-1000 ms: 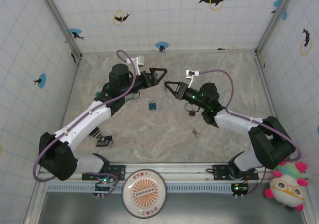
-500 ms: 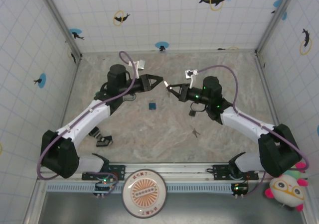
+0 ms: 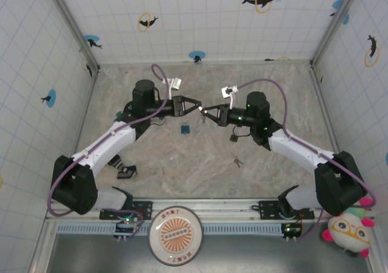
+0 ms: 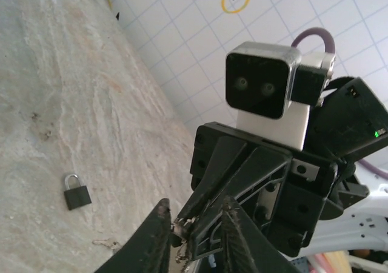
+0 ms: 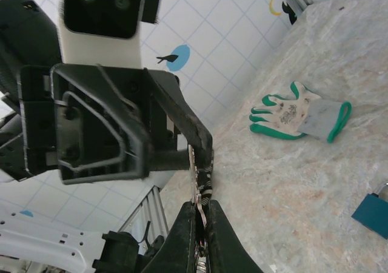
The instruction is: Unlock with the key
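- The key [image 5: 199,190] is up in the air, with my right gripper [image 5: 200,208] clamped tight on it.
- My left gripper [image 4: 194,217] straddles the key, jaws narrowly apart.
- The padlock [image 4: 77,192] lies on the worktop [image 4: 42,91], well apart from both.

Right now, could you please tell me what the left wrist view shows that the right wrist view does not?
Left wrist view: a black padlock on the table, with loose keys near it. Right wrist view: a green-and-white glove and part of a blue padlock. Both: the left gripper, open, tip to tip with the right gripper, which looks shut on the key.
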You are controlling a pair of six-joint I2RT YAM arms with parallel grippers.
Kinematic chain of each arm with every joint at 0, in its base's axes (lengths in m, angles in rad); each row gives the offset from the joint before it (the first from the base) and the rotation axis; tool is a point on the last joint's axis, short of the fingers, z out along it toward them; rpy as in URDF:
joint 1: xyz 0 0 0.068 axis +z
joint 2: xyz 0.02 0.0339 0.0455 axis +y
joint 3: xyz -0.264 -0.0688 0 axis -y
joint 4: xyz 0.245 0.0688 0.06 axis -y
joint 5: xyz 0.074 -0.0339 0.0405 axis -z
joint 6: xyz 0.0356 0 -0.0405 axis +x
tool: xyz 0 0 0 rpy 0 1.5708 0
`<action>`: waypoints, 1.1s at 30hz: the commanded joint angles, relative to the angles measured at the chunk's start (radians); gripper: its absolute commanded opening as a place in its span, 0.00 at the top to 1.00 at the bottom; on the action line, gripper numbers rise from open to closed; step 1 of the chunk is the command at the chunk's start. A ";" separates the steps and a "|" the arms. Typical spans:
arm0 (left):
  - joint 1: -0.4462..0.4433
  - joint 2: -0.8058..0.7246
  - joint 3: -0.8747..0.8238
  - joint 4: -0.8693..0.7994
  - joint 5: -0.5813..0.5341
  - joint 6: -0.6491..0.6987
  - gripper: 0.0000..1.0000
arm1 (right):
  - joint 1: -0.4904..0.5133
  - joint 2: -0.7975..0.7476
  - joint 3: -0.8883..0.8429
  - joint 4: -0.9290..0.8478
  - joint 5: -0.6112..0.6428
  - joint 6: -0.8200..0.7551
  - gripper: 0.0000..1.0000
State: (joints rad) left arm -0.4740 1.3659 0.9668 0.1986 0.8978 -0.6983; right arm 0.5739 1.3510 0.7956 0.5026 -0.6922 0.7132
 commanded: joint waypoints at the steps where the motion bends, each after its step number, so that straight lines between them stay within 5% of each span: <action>1: 0.001 0.008 -0.010 0.032 0.051 0.020 0.81 | -0.008 0.015 0.047 0.087 -0.034 0.038 1.00; 4: 0.002 0.012 -0.012 0.032 0.059 0.018 0.97 | -0.011 0.024 0.051 0.096 -0.040 0.048 1.00; 7: 0.001 0.015 -0.012 0.036 0.054 0.016 1.00 | -0.015 0.031 0.054 0.094 -0.047 0.055 0.99; 10: 0.001 0.013 -0.013 0.054 0.040 0.000 1.00 | -0.028 0.027 0.044 0.105 -0.037 0.082 0.76; 14: 0.001 0.015 -0.013 0.083 0.015 -0.027 1.00 | -0.046 -0.002 -0.018 0.239 0.011 0.171 0.59; 23: 0.001 0.009 -0.020 0.114 0.007 -0.055 1.00 | -0.018 0.012 -0.047 0.341 0.055 0.234 0.54; 29: 0.001 0.004 -0.026 0.120 -0.007 -0.059 1.00 | 0.007 0.043 -0.029 0.382 0.024 0.260 0.65; 33: 0.001 0.002 -0.026 0.131 -0.012 -0.065 1.00 | 0.006 0.039 -0.045 0.353 0.047 0.243 0.56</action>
State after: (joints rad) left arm -0.4706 1.3712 0.9482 0.2810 0.8886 -0.7490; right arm 0.5762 1.3823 0.7574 0.8330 -0.6544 0.9653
